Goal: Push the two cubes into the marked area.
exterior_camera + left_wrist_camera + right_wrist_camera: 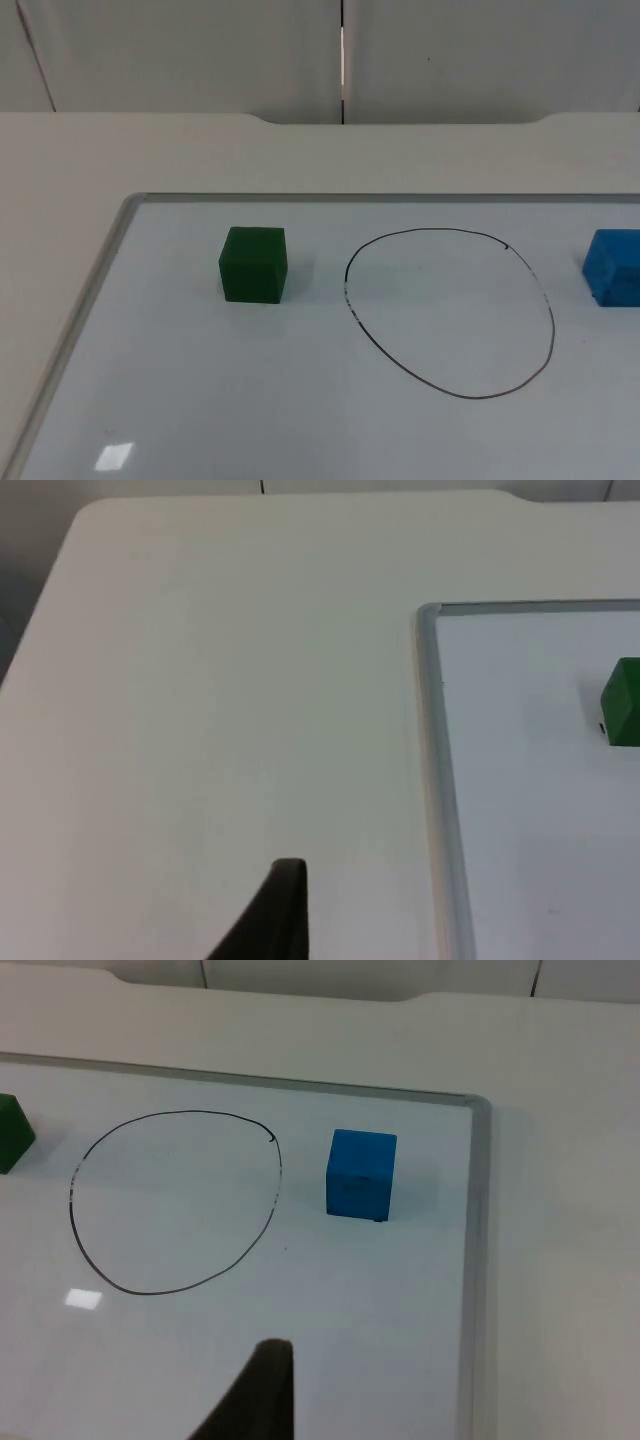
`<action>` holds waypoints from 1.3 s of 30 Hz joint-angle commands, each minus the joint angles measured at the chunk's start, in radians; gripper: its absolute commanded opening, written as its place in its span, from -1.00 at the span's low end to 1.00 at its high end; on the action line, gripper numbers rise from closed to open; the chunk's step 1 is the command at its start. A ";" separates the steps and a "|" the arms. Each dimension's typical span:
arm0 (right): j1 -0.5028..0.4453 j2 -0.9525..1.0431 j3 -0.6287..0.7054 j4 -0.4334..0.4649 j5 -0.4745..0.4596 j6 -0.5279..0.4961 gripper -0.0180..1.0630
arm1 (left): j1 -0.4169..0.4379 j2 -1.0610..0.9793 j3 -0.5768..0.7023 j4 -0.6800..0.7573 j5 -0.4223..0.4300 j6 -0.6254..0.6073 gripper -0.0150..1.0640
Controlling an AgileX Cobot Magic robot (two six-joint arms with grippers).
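Observation:
A dark green cube (253,264) sits on the whiteboard, left of a hand-drawn black outline (450,312). A blue cube (613,266) rests to the right of that outline; both cubes are outside it. My left gripper (285,915) hovers over the bare table, left of the board's frame, far from the green cube (625,702). My right gripper (265,1390) hangs over the whiteboard on the near side of the outline (175,1200), with the blue cube (360,1174) ahead of it and apart. The green cube (12,1132) lies beyond the outline's left side.
The whiteboard has a raised metal frame (120,225) that also runs along its left side (432,730) and its right side (478,1210). Beige table (300,155) surrounds the board. A grey partition wall (200,50) closes the back.

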 commanded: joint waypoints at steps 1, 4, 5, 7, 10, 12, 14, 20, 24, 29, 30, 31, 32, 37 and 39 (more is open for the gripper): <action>-0.004 -0.003 0.002 -0.001 -0.007 -0.015 0.98 | 0.002 0.020 -0.008 -0.019 -0.027 -0.001 0.96; -0.004 -0.003 0.002 -0.001 -0.007 -0.015 0.98 | 0.002 0.069 -0.008 -0.037 -0.074 -0.001 0.88; -0.004 -0.003 0.002 -0.001 -0.007 -0.015 0.98 | 0.002 0.069 -0.008 -0.037 -0.074 -0.001 0.88; -0.004 -0.003 0.002 -0.001 -0.007 -0.015 0.98 | 0.002 0.093 -0.008 -0.041 -0.100 -0.001 0.82; -0.004 -0.003 0.002 -0.001 -0.007 -0.015 0.98 | 0.002 0.111 -0.008 -0.041 -0.123 -0.001 0.79; -0.004 -0.003 0.002 -0.001 -0.007 -0.015 0.98 | 0.002 0.128 -0.008 -0.048 -0.143 -0.001 0.75; -0.004 -0.003 0.002 -0.001 -0.007 -0.015 0.98 | 0.002 0.142 -0.008 -0.062 -0.166 -0.001 0.69; -0.004 -0.003 0.002 -0.001 -0.007 -0.015 0.98 | 0.002 0.173 -0.008 -0.069 -0.210 -0.001 0.18; -0.004 -0.003 0.002 -0.001 -0.007 -0.015 0.98 | 0.002 0.192 -0.008 -0.076 -0.249 0.029 -0.37; -0.004 -0.003 0.002 -0.001 -0.007 -0.015 0.98 | 0.002 0.229 -0.008 -0.179 -0.332 0.133 -0.98; -0.004 -0.003 0.002 -0.001 -0.007 -0.015 0.98 | 0.002 0.243 -0.008 -0.215 -0.351 0.159 -0.98; -0.004 -0.003 0.002 -0.001 -0.007 -0.015 0.98 | 0.002 0.260 -0.008 -0.249 -0.371 0.178 -0.98; -0.004 -0.003 0.002 -0.001 -0.007 -0.015 0.98 | 0.002 0.260 -0.008 -0.249 -0.371 0.178 -0.98; -0.004 -0.003 0.002 -0.001 -0.007 -0.015 0.98 | 0.002 0.347 -0.008 -0.360 -0.406 0.273 -0.98; -0.004 -0.003 0.002 -0.001 -0.007 -0.015 0.98 | 0.002 0.398 -0.008 -0.405 -0.413 0.312 -0.98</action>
